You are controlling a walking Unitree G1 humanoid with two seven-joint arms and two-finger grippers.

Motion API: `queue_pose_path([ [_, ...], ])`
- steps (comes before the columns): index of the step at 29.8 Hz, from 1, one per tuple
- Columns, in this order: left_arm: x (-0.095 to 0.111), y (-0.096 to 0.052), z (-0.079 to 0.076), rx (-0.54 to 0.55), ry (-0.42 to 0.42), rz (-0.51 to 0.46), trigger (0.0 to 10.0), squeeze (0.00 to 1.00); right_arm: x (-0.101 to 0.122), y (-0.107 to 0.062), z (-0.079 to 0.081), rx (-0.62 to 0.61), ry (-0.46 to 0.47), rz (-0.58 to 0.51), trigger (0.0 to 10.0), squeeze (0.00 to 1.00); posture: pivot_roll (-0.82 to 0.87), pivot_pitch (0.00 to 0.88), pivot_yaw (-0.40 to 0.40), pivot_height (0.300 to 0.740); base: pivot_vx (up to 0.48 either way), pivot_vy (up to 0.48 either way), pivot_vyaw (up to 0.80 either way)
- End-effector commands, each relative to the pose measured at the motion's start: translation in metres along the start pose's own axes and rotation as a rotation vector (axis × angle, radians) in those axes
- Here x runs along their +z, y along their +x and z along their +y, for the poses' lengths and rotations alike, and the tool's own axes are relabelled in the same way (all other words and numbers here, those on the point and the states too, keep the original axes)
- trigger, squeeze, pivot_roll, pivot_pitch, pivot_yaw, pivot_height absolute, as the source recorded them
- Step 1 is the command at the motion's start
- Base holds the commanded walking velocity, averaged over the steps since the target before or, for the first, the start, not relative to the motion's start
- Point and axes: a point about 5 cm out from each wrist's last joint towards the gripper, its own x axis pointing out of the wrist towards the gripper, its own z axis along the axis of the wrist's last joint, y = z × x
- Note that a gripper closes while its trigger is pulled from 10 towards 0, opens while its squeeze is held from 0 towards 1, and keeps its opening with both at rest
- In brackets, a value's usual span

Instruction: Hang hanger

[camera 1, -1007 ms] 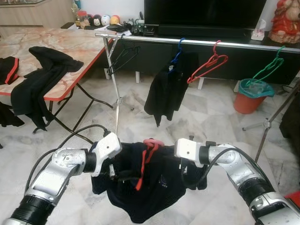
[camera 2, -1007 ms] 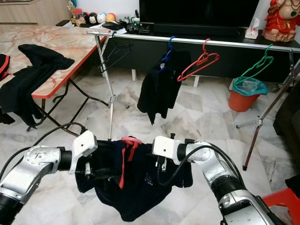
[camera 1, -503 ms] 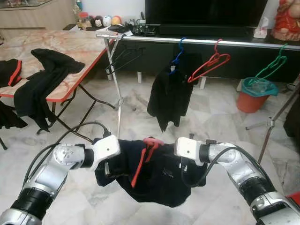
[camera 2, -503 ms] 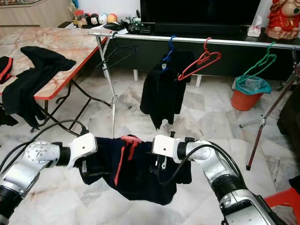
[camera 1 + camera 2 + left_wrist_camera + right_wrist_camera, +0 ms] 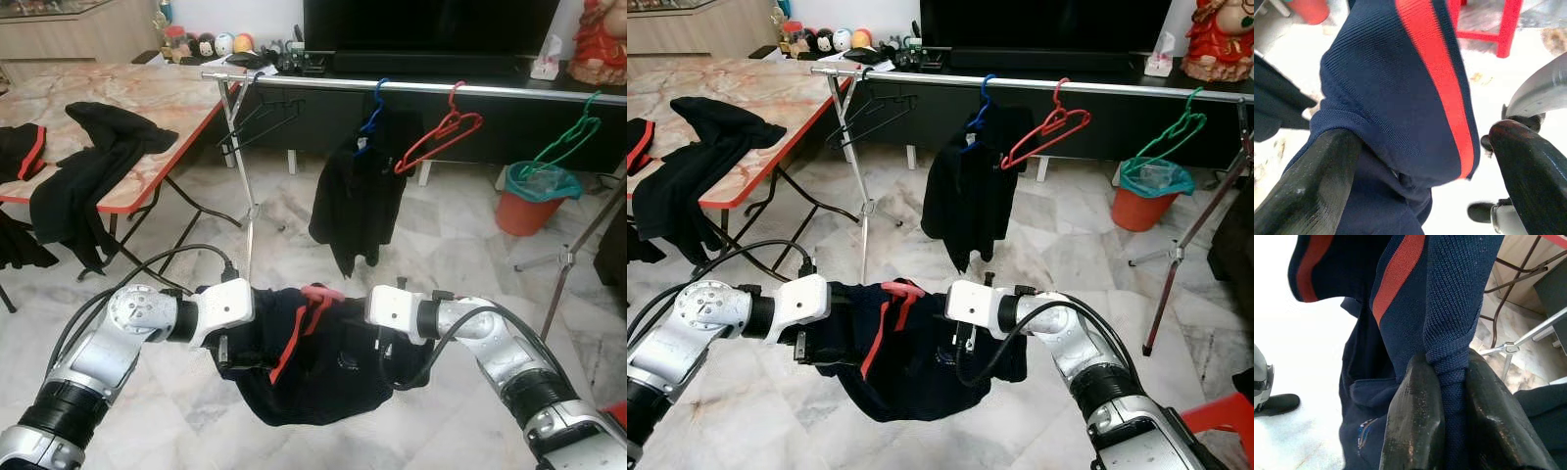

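A navy shirt with red trim (image 5: 313,362) hangs stretched between my two grippers, low over the floor in front of me. My right gripper (image 5: 1452,396) is shut on a thick fold of it (image 5: 1447,323). My left gripper (image 5: 1427,134) stands open at the shirt's other side, and the cloth (image 5: 1391,98) bunches against one finger (image 5: 1317,186), clear of the other. Ahead runs a metal rail (image 5: 411,86) carrying a black hanger (image 5: 257,119), a blue hanger with a black garment (image 5: 358,191), a bare red hanger (image 5: 441,132) and a bare green hanger (image 5: 558,147).
A folding table (image 5: 137,93) with black clothes (image 5: 88,166) draped on it stands at the left. Beyond the rail are a dark TV cabinet and an orange bin (image 5: 529,206). The rack's stand legs (image 5: 247,211) reach the marble floor. A red stool (image 5: 1215,421) is near right.
My left gripper has stayed in nearly the same place, and the shirt's hanging bottom has lifted and bunched. The camera has shifted slightly.
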Motion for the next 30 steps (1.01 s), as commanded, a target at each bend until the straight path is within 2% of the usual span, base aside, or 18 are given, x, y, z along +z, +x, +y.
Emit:
queue_pose_path([
  [1, 0.014, 0.000, 0.002, -0.032, 0.062, -0.036, 10.0, 1.00, 0.008, 0.003, -0.003, -0.001, -0.033, -0.022, 0.0, 0.00, 0.08, 0.000, 0.059, 0.740, 0.000, 0.000, 0.00],
  [5, 0.022, 0.002, -0.003, -0.090, 0.084, -0.039, 10.0, 1.00, 0.009, 0.005, -0.003, -0.005, -0.031, -0.026, 0.0, 0.00, 0.07, 0.000, 0.063, 0.740, 0.000, 0.000, 0.00],
  [6, 0.026, 0.001, -0.006, -0.122, 0.094, -0.037, 10.0, 0.95, 0.009, 0.005, -0.003, -0.010, -0.029, -0.022, 0.0, 0.00, 0.07, 0.000, 0.066, 0.740, 0.000, 0.000, 0.00],
  [7, 0.029, 0.000, -0.008, -0.129, 0.099, -0.045, 10.0, 0.00, 0.008, 0.005, -0.003, -0.011, -0.029, -0.020, 0.0, 0.00, 0.07, 0.000, 0.066, 0.740, 0.000, 0.000, 0.00],
  [13, 0.033, -0.004, -0.016, -0.193, 0.105, -0.014, 10.0, 0.00, 0.007, 0.006, -0.002, -0.026, -0.024, -0.011, 0.0, 0.00, 0.08, 0.000, 0.066, 0.740, 0.000, 0.000, 0.00],
  [16, 0.025, -0.013, -0.026, -0.255, 0.092, 0.053, 10.0, 0.00, 0.005, 0.006, -0.005, -0.044, -0.021, 0.000, 0.0, 0.00, 0.08, 0.000, 0.066, 0.740, 0.000, 0.000, 0.00],
  [18, 0.025, -0.015, -0.027, -0.260, 0.089, 0.058, 10.0, 0.00, 0.005, 0.006, -0.005, -0.045, -0.021, 0.002, 0.0, 0.00, 0.09, 0.000, 0.068, 0.740, 0.000, 0.000, 0.00],
  [21, 0.028, -0.019, -0.024, -0.209, 0.094, 0.050, 10.0, 0.00, 0.006, 0.006, -0.006, -0.050, -0.021, 0.003, 0.0, 0.00, 0.09, 0.000, 0.068, 0.740, 0.000, 0.000, 0.00],
  [23, 0.036, -0.019, -0.017, -0.140, 0.112, 0.004, 10.0, 0.00, 0.007, 0.007, -0.006, -0.047, -0.020, -0.004, 0.0, 0.00, 0.09, 0.000, 0.068, 0.740, 0.000, 0.000, 0.00],
  [25, 0.037, -0.020, -0.016, -0.133, 0.113, -0.002, 10.0, 0.00, 0.007, 0.007, -0.006, -0.047, -0.020, -0.005, 0.0, 0.00, 0.09, 0.000, 0.068, 0.740, 0.000, 0.000, 0.00],
  [27, 0.044, -0.016, -0.006, -0.043, 0.160, -0.060, 10.0, 0.00, 0.008, 0.008, -0.005, -0.044, -0.021, -0.010, 0.0, 0.00, 0.09, 0.000, 0.067, 0.740, 0.000, 0.000, 0.00],
  [28, 0.048, -0.010, -0.001, -0.001, 0.211, -0.074, 10.0, 0.00, 0.008, 0.008, -0.005, -0.041, -0.021, -0.014, 0.0, 0.00, 0.09, 0.000, 0.070, 0.740, 0.000, 0.000, 0.00],
  [30, 0.051, -0.006, 0.000, 0.004, 0.262, -0.070, 10.0, 0.00, 0.009, 0.008, -0.005, -0.041, -0.021, -0.017, 0.0, 0.00, 0.09, 0.000, 0.069, 0.740, 0.000, 0.000, 0.00],
])
